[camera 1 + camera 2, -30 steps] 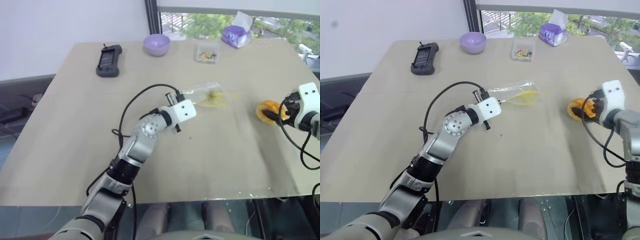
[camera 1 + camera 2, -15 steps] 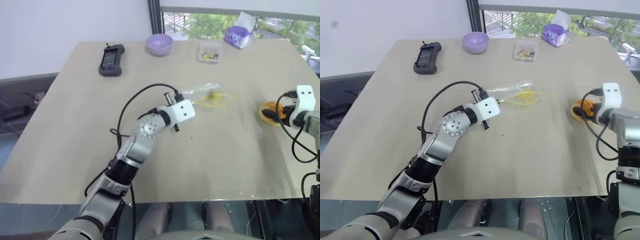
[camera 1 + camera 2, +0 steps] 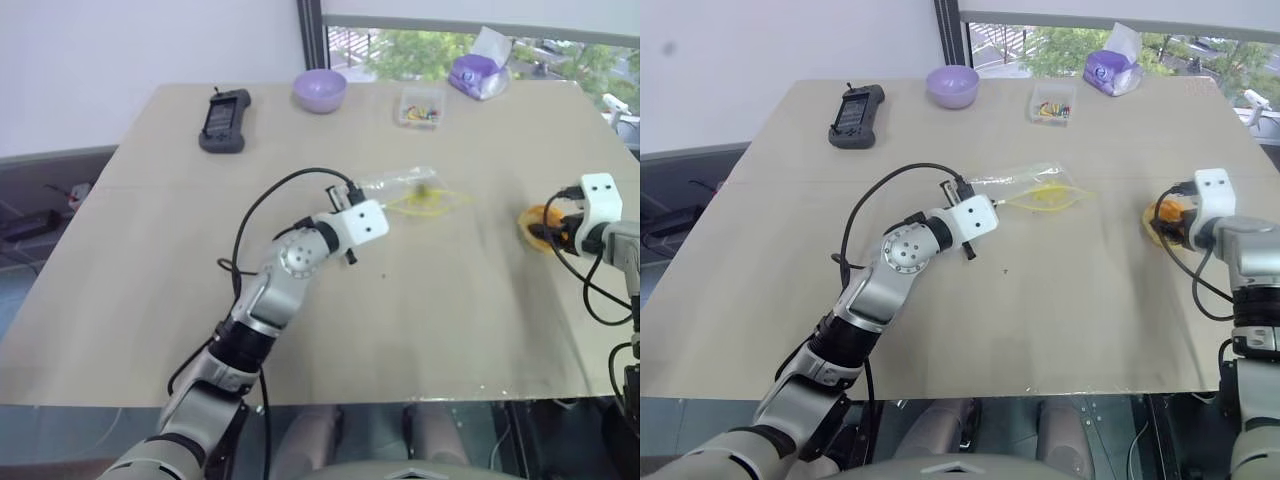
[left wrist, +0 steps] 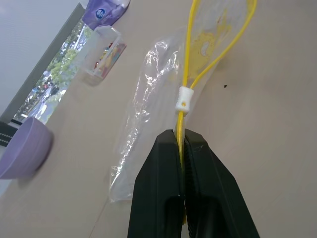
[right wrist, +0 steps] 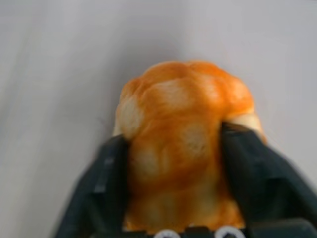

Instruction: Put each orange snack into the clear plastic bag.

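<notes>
Orange snack (image 5: 185, 148) looks soft and light; my right pincer (image 5: 173, 163) squeezes its sides, so gently. Left pincer (image 4: 181, 148) pinches the flimsy clear plastic bag (image 4: 153, 99) by its yellow strip.

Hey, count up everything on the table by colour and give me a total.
Purple: 2, bowl, tissue pack
Orange: 1, snack
Clear: 2, bag, small box
Black: 1, handheld device
Total: 6
</notes>
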{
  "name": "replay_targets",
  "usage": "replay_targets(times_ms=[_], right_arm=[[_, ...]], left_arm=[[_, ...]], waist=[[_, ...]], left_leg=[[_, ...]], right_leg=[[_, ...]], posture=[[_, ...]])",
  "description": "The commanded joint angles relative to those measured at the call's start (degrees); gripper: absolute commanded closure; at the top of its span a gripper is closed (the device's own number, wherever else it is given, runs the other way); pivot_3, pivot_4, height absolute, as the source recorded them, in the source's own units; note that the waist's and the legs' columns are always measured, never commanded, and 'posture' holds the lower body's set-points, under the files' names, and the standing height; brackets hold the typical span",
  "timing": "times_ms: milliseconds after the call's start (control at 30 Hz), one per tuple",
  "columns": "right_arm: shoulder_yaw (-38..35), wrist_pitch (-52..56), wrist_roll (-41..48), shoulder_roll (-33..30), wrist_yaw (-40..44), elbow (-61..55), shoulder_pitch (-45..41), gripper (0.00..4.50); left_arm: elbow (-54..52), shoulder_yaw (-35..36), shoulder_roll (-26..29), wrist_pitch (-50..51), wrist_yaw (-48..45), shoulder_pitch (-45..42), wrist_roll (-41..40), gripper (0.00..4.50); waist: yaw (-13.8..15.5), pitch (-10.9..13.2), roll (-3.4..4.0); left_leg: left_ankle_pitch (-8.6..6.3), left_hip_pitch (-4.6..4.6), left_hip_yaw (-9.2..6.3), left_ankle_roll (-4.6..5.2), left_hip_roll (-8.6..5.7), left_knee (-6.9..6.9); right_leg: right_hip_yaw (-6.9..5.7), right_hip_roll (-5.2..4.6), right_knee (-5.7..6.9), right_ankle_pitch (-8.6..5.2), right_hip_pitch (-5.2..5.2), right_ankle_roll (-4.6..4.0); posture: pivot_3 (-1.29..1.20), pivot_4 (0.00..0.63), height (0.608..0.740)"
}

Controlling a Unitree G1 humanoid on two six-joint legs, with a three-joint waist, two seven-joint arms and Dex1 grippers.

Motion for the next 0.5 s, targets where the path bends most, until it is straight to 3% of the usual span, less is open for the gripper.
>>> replay_targets(times_ms=[33, 133, 300, 500], right_arm=[[1.5, 1.8, -1.1, 0.1, -0.2, 0.9, 1.1, 3.64], [2.1, 1.4, -1.5, 0.1, -0.2, 0.3, 1.4, 4.48], [-1.6, 2.5, 1.8, 2.0, -0.1, -3.0, -0.5, 4.50], [-1.5, -1.8, 7.2, 1.6, 7.6, -16.8, -2.5, 4.50]], left_arm=[[-3.2, 0.8, 0.2, 0.2, 0.6, 0.2, 0.2, 4.50], [-3.2, 0.7, 0.2, 0.3, 0.6, 0.2, 0.1, 4.50], [-3.0, 0.6, 0.2, 0.2, 0.6, 0.0, 0.0, 4.50], [-2.6, 0.2, -0.1, -0.1, 0.6, 0.0, 0.0, 4.50]], waist=[[0.0, 0.0, 0.00], [0.0, 0.0, 0.00], [-0.1, 0.0, 0.00], [-0.8, 0.1, 0.19]], left_leg=[[0.00, 0.00, 0.00, 0.00, 0.00, 0.00], [0.00, 0.00, 0.00, 0.00, 0.00, 0.00], [0.00, 0.00, 0.00, 0.00, 0.00, 0.00], [0.00, -0.07, 0.08, 0.00, 0.02, -0.02]], right_leg=[[0.00, 0.00, 0.00, 0.00, 0.00, 0.00], [0.00, 0.00, 0.00, 0.00, 0.00, 0.00], [0.00, 0.01, 0.01, 0.00, 0.00, 0.00], [0.10, 0.01, 0.06, 0.00, -0.16, 0.00]], posture=[[0.00, 0.150, 0.740], [0.00, 0.150, 0.740], [0.00, 0.150, 0.740], [0.00, 0.150, 0.740]])
